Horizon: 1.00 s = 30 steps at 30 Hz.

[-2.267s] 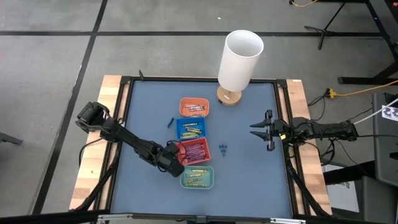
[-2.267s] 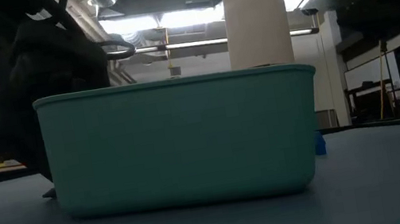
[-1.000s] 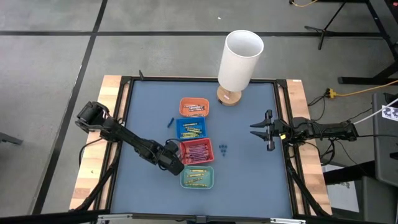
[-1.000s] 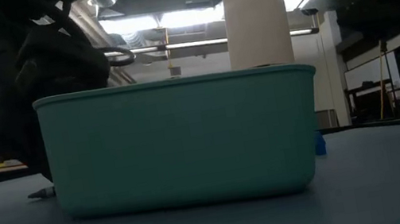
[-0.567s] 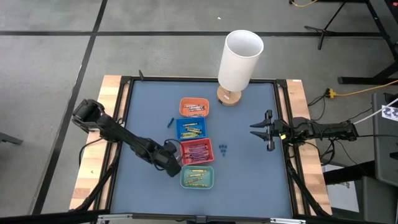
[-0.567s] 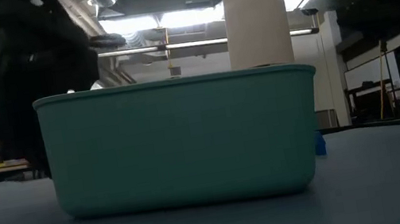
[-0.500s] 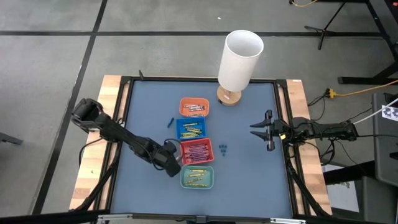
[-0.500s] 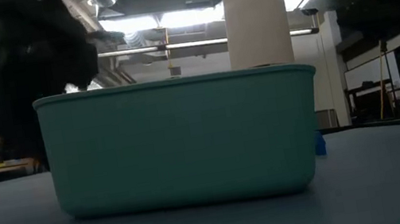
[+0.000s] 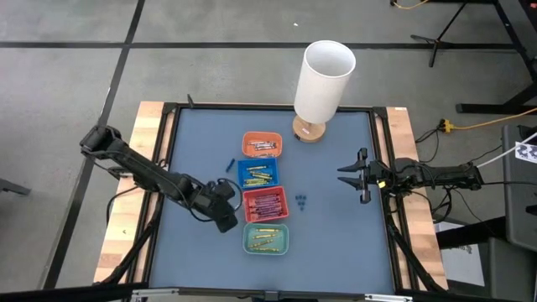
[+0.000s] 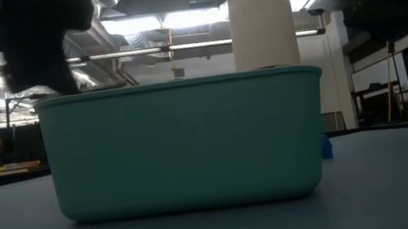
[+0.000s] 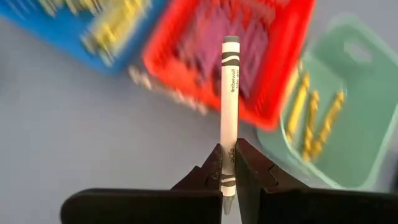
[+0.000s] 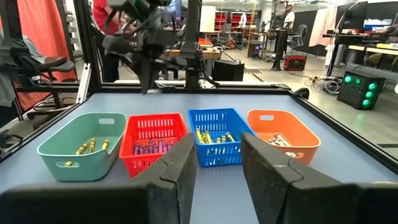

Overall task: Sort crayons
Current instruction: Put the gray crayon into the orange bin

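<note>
On the blue surface (image 9: 336, 226) four little trays sit in a row, and most of the crayons are already in them. The orange tray (image 9: 262, 144) holds a few pale ones. The blue tray (image 9: 258, 174) has mostly yellow ones. The red tray (image 9: 265, 203) holds purple ones. The green tray (image 9: 267, 239) holds yellow ones too.

The left gripper (image 9: 225, 216) hangs just beside the red and green trays, on their left. Its jaws are closed on one grey crayon (image 11: 229, 112), pinched near its bottom end. The crayon sticks straight out past the jaws, and in the left wrist view it points across the red tray. I think it still needs a tray, and the orange one with the pale sticks looks like the best match.

A few things are still loose. One blue crayon (image 9: 228, 164) lies on the surface just left of the blue tray. Some small blue bits (image 9: 301, 200) lie right of the red tray, too small to tell what they are.

The right gripper (image 9: 352, 176) waits far off on the right side, with its jaws open and nothing in them.

So the sorting looks nearly done.
</note>
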Motion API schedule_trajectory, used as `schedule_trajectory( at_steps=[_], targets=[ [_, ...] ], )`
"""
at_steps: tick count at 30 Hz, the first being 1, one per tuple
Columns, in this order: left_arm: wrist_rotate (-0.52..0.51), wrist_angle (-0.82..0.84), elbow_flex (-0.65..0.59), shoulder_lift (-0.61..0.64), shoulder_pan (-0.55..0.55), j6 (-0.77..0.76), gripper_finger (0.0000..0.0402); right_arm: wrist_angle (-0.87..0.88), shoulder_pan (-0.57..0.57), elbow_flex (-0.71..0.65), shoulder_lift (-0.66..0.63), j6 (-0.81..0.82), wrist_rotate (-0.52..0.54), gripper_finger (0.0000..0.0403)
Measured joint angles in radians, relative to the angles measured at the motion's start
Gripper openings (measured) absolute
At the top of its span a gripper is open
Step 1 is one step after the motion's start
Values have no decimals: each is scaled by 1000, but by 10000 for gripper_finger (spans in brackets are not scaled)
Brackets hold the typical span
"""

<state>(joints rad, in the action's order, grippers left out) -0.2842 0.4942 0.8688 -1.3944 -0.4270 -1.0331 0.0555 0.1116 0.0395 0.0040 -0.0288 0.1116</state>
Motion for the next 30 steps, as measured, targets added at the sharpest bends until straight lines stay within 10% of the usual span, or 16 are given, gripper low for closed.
schedule_trajectory(
  at_steps=[9,30],
  targets=[
    [-179,-133,2,7,196,419,5,0,0,0,0,-2,0,124],
    [13,-392,2,-69,667,1071,5,-1,-1,0,0,-3,1,124]
  ],
)
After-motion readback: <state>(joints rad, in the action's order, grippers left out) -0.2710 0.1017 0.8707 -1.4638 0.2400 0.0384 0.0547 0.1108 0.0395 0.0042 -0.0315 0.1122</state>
